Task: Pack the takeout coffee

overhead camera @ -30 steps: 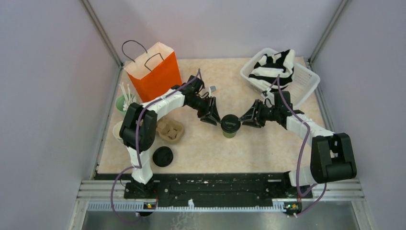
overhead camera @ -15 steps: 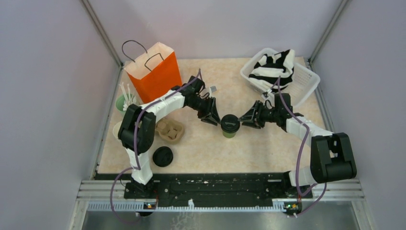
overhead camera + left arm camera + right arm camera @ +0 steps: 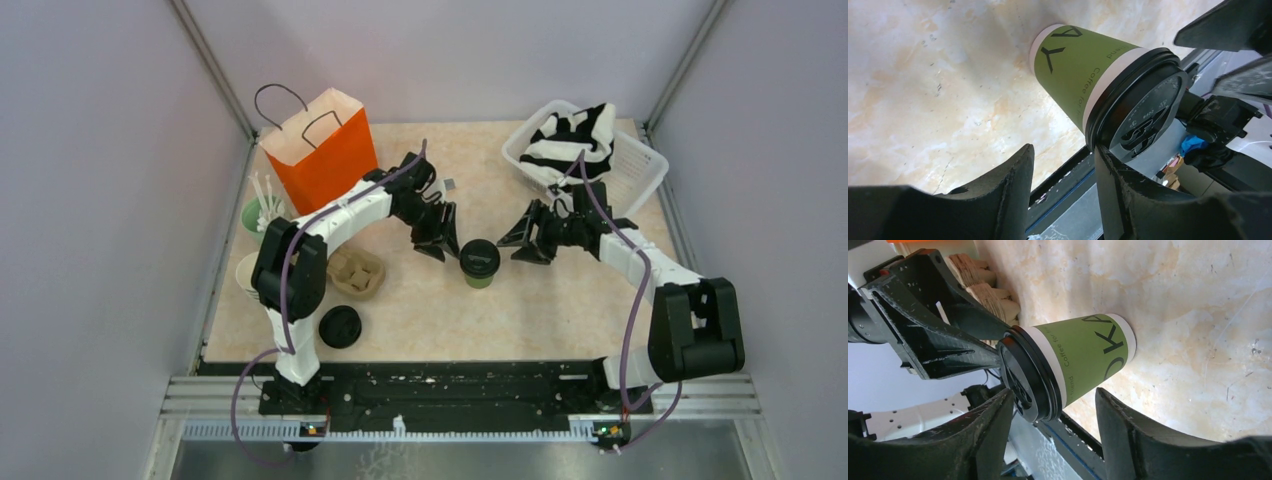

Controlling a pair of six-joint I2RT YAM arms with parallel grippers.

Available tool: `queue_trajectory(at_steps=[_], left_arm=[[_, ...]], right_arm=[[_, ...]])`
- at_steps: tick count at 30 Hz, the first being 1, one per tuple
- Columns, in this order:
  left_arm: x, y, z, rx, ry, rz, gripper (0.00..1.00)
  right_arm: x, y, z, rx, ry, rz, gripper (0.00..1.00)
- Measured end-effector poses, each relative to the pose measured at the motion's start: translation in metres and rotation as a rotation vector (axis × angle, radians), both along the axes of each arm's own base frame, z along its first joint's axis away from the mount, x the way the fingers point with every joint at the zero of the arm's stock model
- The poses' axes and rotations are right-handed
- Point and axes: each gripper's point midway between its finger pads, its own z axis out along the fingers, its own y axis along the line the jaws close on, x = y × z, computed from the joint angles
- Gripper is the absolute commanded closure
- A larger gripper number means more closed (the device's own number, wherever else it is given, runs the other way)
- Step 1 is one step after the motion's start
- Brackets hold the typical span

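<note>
The takeout coffee (image 3: 480,263), a green paper cup with a black lid, stands upright on the table between my two grippers. My left gripper (image 3: 438,242) is open just left of it. In the left wrist view the cup (image 3: 1080,65) lies beyond the open left gripper (image 3: 1063,162), and one fingertip (image 3: 1105,160) sits close to the lid rim (image 3: 1143,107). My right gripper (image 3: 527,238) is open just right of the cup. In the right wrist view the cup (image 3: 1088,355) is just ahead of the open right gripper (image 3: 1054,397), not gripped. The left gripper's fingers (image 3: 933,340) show behind it.
An orange paper bag (image 3: 322,150) stands open at the back left. A cardboard cup carrier (image 3: 355,272) and a loose black lid (image 3: 340,326) lie front left. Green cups with stirrers (image 3: 258,212) stand by the left wall. A white basket with striped cloth (image 3: 585,150) sits back right.
My right gripper has drawn back a little from the cup, up and to the right. My left gripper has shifted slightly toward the back. The cup has not moved.
</note>
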Motion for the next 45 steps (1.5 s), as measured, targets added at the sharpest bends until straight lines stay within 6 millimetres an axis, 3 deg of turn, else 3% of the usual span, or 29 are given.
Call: queue_trajectory(at_steps=[9,14,18,21,29,33,40,45], left_arm=[[-0.002,0.012,0.002,0.071,-0.005,-0.004,0.21],[0.010,0.006,0.022,0.035,-0.060,-0.017,0.09],[0.026,-0.012,0.051,-0.071,-0.136,-0.037,0.13],[0.035,-0.029,0.061,-0.166,-0.155,-0.066,0.22],[0.040,-0.041,0.014,-0.170,-0.057,-0.089,0.19],[0.040,-0.041,0.012,-0.171,-0.064,-0.084,0.20],[0.032,-0.036,0.004,-0.174,-0.030,-0.055,0.34],[0.024,-0.035,0.004,-0.187,-0.008,-0.052,0.39]], right_arm=[[-0.003,-0.002,0.010,-0.021,-0.009,0.022,0.16],[-0.013,0.002,0.010,-0.020,0.001,0.058,0.15],[-0.027,0.011,0.004,0.007,0.018,0.087,0.21],[-0.036,0.013,-0.001,0.035,0.050,0.080,0.29],[-0.028,0.020,-0.004,0.089,0.054,0.070,0.39],[-0.010,0.022,-0.008,0.067,0.068,0.081,0.42],[0.022,0.027,-0.002,0.044,0.026,0.119,0.46],[0.038,0.031,-0.006,0.036,0.026,0.139,0.43]])
